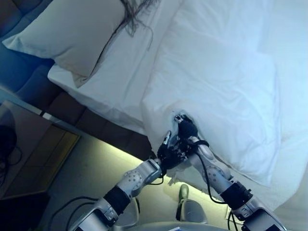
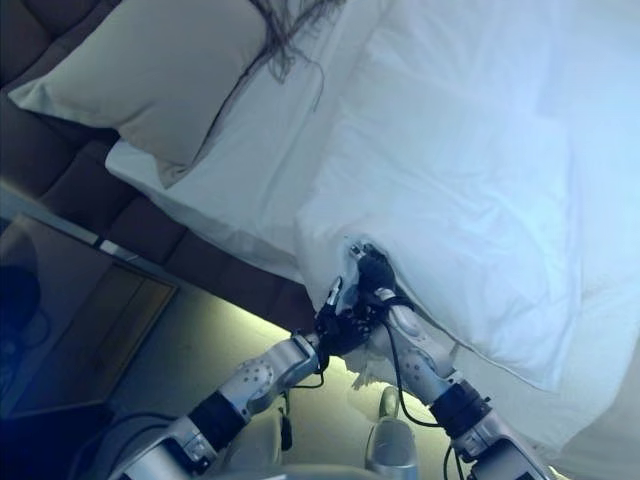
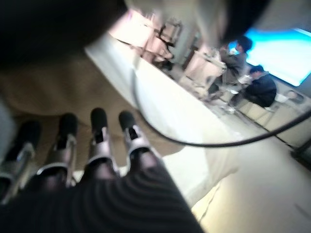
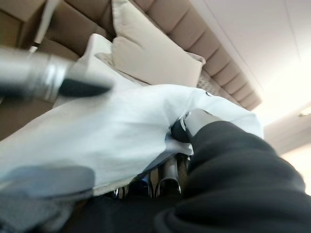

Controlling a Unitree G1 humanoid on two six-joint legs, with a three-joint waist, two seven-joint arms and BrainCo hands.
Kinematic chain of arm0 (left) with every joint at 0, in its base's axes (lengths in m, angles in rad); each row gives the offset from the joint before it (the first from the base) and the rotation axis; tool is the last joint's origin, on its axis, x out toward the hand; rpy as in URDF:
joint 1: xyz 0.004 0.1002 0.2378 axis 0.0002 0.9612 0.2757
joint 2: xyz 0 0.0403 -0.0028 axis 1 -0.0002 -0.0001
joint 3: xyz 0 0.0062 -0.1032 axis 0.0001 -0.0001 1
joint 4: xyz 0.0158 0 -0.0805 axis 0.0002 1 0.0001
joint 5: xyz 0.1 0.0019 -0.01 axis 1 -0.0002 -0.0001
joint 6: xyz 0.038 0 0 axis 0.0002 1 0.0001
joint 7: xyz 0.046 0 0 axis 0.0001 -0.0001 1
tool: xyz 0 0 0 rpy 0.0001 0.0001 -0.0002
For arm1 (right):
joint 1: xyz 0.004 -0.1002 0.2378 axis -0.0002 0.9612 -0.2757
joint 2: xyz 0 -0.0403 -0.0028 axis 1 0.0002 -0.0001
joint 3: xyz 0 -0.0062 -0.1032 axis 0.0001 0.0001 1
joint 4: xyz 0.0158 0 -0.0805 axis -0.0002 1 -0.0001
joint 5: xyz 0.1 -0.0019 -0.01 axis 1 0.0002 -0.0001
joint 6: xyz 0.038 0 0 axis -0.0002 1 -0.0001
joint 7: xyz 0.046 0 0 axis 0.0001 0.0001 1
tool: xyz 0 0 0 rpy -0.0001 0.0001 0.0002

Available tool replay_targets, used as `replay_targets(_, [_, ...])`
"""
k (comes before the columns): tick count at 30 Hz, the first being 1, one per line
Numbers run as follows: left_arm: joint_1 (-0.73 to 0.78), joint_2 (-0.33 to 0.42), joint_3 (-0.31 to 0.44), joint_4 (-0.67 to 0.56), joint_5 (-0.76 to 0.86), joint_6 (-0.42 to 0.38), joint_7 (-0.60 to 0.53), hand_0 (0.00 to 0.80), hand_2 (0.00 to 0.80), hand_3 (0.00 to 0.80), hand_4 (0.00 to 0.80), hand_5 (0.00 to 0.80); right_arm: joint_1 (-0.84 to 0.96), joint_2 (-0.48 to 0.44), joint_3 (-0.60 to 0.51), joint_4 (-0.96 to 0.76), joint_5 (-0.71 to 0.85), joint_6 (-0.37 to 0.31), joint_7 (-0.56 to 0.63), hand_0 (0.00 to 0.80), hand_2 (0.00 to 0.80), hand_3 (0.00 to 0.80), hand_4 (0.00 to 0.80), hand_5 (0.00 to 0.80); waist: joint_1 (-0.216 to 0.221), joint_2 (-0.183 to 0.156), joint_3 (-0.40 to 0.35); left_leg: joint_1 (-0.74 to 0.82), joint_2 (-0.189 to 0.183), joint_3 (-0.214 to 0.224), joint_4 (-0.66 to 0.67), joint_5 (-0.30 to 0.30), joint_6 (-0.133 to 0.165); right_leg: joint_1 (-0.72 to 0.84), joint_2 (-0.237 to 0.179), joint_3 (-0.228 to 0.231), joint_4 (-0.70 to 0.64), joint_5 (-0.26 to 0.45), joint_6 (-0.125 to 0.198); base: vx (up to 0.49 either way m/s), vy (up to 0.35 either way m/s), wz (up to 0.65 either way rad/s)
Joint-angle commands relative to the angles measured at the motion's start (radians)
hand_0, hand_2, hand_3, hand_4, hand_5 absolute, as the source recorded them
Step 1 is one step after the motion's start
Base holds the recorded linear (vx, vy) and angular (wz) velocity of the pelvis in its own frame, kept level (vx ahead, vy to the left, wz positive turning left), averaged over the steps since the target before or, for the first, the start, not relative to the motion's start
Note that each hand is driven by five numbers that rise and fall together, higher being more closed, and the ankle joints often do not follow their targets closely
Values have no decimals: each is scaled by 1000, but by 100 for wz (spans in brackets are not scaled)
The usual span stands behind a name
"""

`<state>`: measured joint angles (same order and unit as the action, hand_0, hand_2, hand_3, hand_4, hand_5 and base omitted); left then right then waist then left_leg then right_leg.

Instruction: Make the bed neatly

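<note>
Right hand is at the near-left corner of the white crumpled duvet, fingers curled into the cloth with the corner pinched; in its wrist view the fabric bunches over the fingers. Left hand sits just below and touching it, at the bed's near edge. Its fingers run straight along the brown upholstered bed side in its wrist view and clasp nothing I can see there.

Duvet covers the right and middle of the bed, wrinkled, its left edge ending short of the head end. White fitted sheet is exposed to the left of it. Cream rectangular pillow lies at far left against the brown padded headboard, skewed at an angle. Glossy brown bedside table stands at left, near the bed's head end. Seated people show in the left wrist view, well away across the room.
</note>
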<state>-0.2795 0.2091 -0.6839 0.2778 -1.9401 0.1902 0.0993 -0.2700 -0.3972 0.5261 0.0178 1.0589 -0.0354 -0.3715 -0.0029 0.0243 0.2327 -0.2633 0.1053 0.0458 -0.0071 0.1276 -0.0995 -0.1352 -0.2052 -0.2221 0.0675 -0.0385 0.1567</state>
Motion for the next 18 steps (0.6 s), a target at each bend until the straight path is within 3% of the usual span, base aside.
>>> replay_targets(1, [-56, -13, 3, 34, -32, 55, -153, 0, 0, 0, 0, 0, -42, 14, -42, -116, -25, -103, 122, 800, 800, 800, 800, 800, 27, -19, -16, 6, 57, -3, 0, -6, 2, -111, -68, 30, -23, 188, 51, 0, 0, 0])
replay_targets(4, [-143, -100, 25, 256, -32, 30, -205, 0, 0, 0, 0, 0, -88, 91, 9, -40, -36, -107, 131, 800, 800, 800, 800, 800, 10, -43, -28, 25, 72, 19, 2, -6, -7, -93, -60, 38, -27, 182, 47, 70, -20, -1])
replay_targets(5, [-174, -132, 39, 312, -32, 24, -201, 72, 72, 72, 72, 72, -108, 113, 25, -35, -36, -94, 112, 800, 800, 800, 800, 800, 3, -49, -33, 33, 77, 25, 5, -5, -10, -84, -57, 41, -28, 180, 45, 119, 4, -6])
replay_targets(6, [-208, -162, 61, 355, -32, 12, -175, 251, 251, 251, 251, 251, -129, 130, 39, -36, -27, -71, 89, 800, 800, 800, 800, 800, -6, -53, -40, 45, 84, 34, 9, -4, -14, -72, -55, 44, -29, 178, 43, 130, 17, -11])
replay_targets(7, [-220, -175, 71, 371, -32, 6, -157, 518, 518, 518, 518, 518, -138, 136, 44, -40, -22, -59, 79, 800, 800, 800, 800, 800, -11, -55, -45, 51, 88, 38, 11, -4, -16, -68, -54, 46, -30, 177, 43, 136, 25, -18])
replay_targets(10, [-234, -198, 114, 419, -32, 5, -121, 800, 800, 800, 800, 800, -152, 138, 49, -58, 8, -16, 62, 800, 800, 800, 800, 800, -22, -55, -65, 74, 97, 50, 12, -6, -22, -51, -52, 53, -32, 172, 43, 124, 27, -17])
replay_targets(12, [-235, -200, 135, 426, -32, 9, -99, 800, 800, 800, 800, 800, -150, 139, 52, -71, 14, 2, 60, 800, 800, 800, 800, 800, -27, -52, -76, 87, 101, 57, 6, -4, -23, -43, -49, 57, -32, 170, 43, 86, 29, -11])
replay_targets(13, [-236, -200, 141, 430, -32, 11, -96, 728, 728, 728, 728, 728, -150, 138, 52, -76, 14, 8, 58, 800, 800, 800, 800, 800, -29, -50, -79, 92, 102, 59, 3, -3, -23, -41, -49, 59, -33, 169, 43, 59, 34, -12])
replay_targets(14, [-236, -200, 147, 433, -32, 14, -94, 461, 461, 461, 461, 461, -149, 138, 52, -84, 13, 15, 56, 800, 800, 800, 800, 800, -31, -48, -82, 96, 103, 63, -1, -2, -23, -39, -49, 60, -34, 169, 44, 42, 36, -9])
replay_targets(15, [-236, -199, 148, 430, -32, 14, -86, 0, 0, 0, 0, 0, -147, 139, 53, -92, 11, 22, 53, 800, 800, 800, 800, 800, -34, -45, -85, 99, 103, 66, -3, -1, -23, -40, -49, 62, -34, 168, 44, 33, 42, -4])
replay_targets(18, [-234, -201, 153, 433, -32, 21, -78, 0, 0, 0, 0, 0, -142, 137, 53, -105, 5, 34, 51, 800, 800, 800, 800, 800, -39, -37, -89, 104, 102, 72, -10, 1, -22, -41, -50, 64, -33, 168, 46, 19, 44, -3])
